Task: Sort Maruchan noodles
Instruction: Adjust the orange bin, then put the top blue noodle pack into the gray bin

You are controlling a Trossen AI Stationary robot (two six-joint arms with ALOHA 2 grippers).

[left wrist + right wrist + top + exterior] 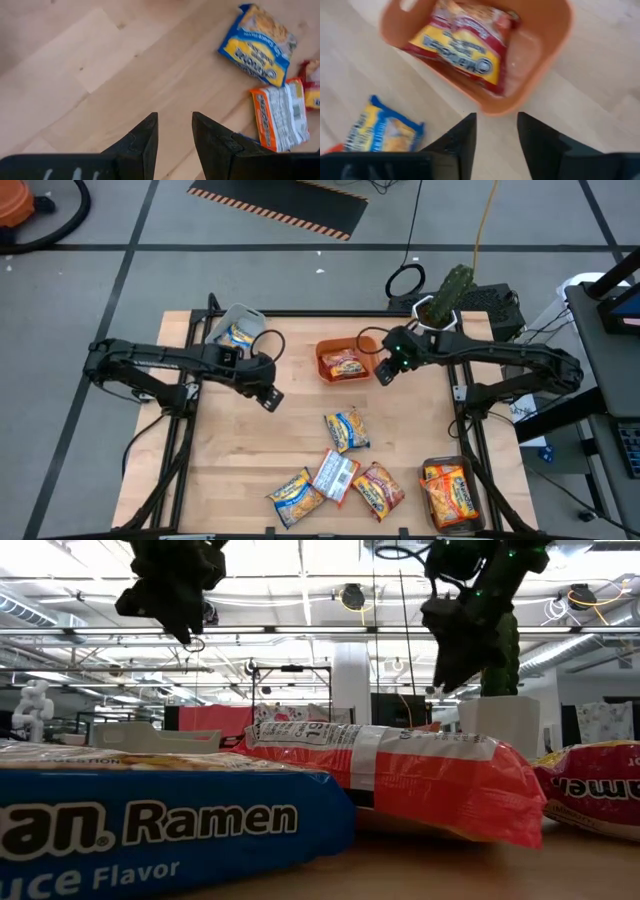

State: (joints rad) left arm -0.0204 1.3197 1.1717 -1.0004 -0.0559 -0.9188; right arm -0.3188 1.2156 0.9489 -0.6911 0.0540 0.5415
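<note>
Several Maruchan noodle packets lie flat and loose on the near half of the wooden table: a yellow-blue one (346,430), an orange-and-white one (335,475), another yellow-blue one (295,497) and a red one (378,487). A red-and-yellow packet (465,42) lies in the orange bin (322,352). My left gripper (268,395) hangs open above bare wood, left of the table's middle, its fingers (147,132) with nothing between them. My right gripper (383,372) hangs open just right of the orange bin, above the table and likewise with nothing between its fingers.
A clear bin (252,314) at the far left holds a yellow-blue packet. A bin (428,468) at the near right corner holds orange packets. A potted cactus (452,288) stands on the table near its far right corner. Bare wood lies between the two grippers and along the left side.
</note>
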